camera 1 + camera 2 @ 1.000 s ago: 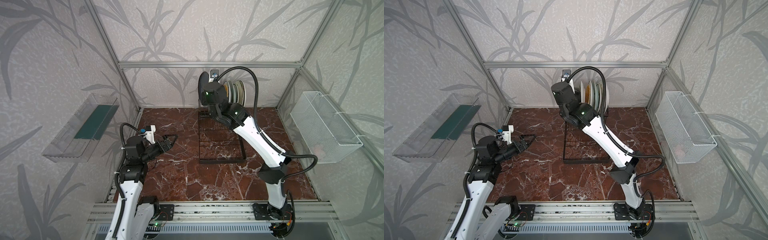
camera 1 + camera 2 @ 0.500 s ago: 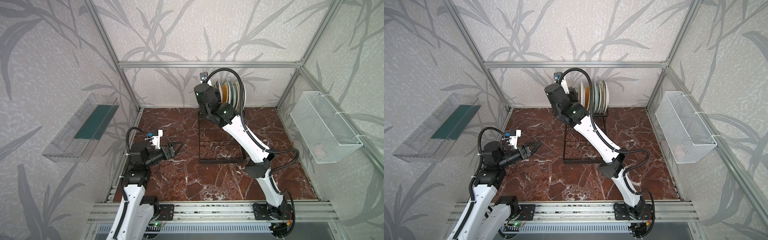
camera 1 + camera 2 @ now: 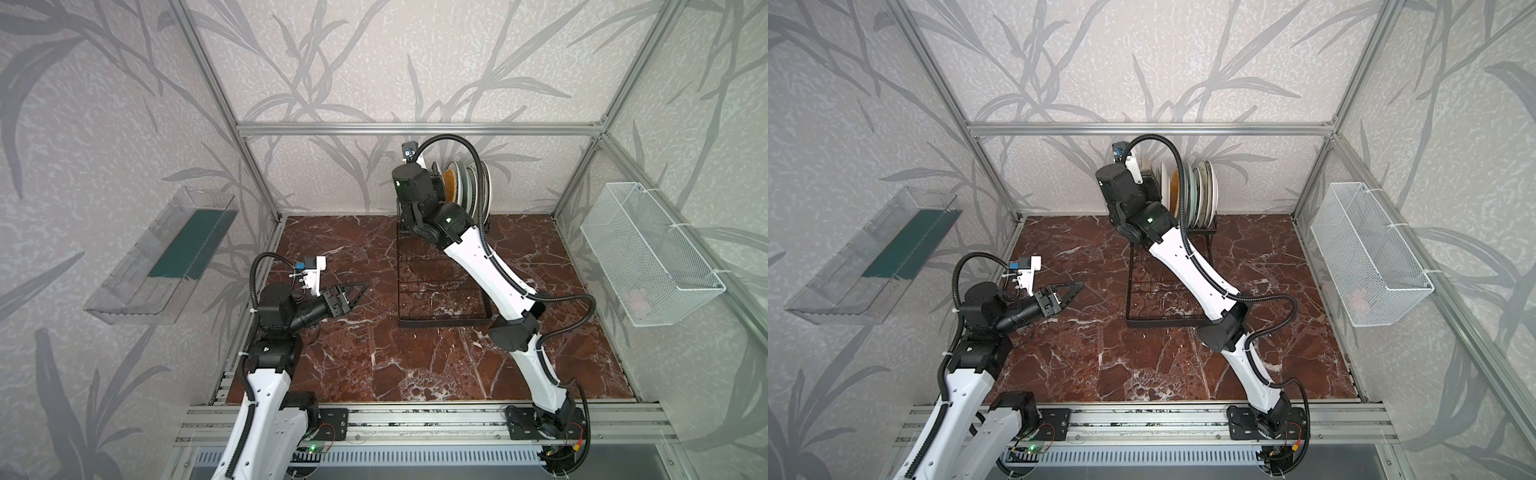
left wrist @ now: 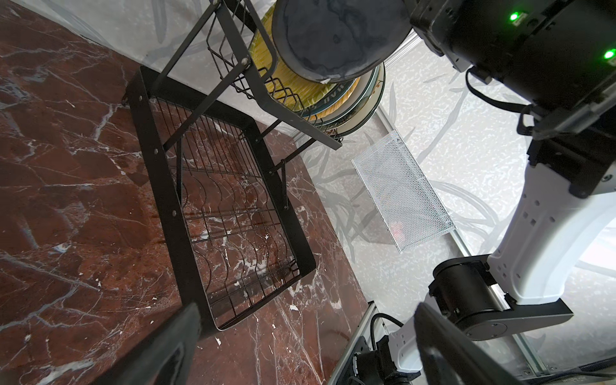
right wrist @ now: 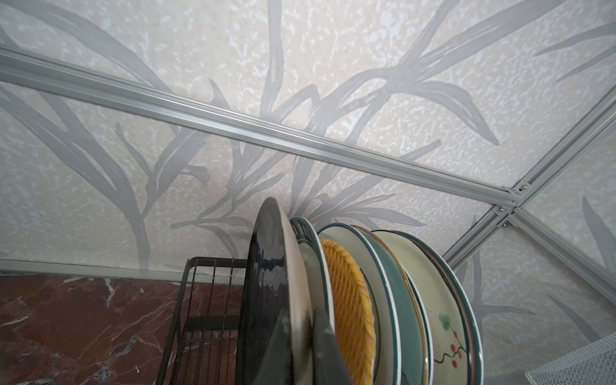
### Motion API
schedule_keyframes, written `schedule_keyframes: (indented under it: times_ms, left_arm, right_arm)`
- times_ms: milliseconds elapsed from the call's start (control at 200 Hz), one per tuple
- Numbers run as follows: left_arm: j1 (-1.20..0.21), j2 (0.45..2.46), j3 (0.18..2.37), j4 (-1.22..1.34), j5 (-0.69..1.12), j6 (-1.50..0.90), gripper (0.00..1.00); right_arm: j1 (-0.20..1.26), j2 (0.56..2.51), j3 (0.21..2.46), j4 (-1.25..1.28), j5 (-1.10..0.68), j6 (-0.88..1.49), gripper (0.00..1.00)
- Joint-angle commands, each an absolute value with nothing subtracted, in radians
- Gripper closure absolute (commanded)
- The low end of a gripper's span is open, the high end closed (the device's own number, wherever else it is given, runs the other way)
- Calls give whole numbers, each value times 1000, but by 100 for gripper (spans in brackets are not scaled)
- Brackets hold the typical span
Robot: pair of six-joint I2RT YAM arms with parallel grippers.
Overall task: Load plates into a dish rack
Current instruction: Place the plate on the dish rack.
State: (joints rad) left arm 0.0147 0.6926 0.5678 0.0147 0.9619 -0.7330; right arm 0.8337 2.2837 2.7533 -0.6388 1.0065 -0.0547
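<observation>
Fingers of the right gripper are clamped on the rim of the black plate, one on each face. The plate runs straight ahead from the grip, standing on edge with its faces parallel to the other plates, at the end of their row nearer the left arm. That row stands in the raised slot bars at the far end of the dish rack. Whether the black plate's lower rim sits between bars is hidden, and the next move, as I read it, turns on that: ease down along the plate's own plane, then let go without tipping it into its neighbour. The left gripper hangs spread wide and empty, well apart from the rack on its left-arm side, so the right arm is the one placed to finish. The rack's flat grid base holds nothing. The white mesh basket, well off the rack's opposite side, holds something small and pinkish that I cannot identify. The clear bin, beyond the left arm, shows only a dark green panel.
</observation>
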Motion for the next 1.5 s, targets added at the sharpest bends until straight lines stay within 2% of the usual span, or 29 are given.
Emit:
schedule_keyframes:
  times_ms: [0, 550, 1495]
  left_arm:
    - [8, 691, 565, 49, 985, -735, 1]
    - [6, 690, 561, 70, 995, -747, 1]
    - [6, 688, 558, 80, 994, -752, 1]
  right_arm:
    - [830, 2287, 2794, -513, 1065, -69, 100]
    - [816, 2344, 2801, -502, 1066, -89, 100]
    - [769, 2359, 2783, -690, 923, 88, 100]
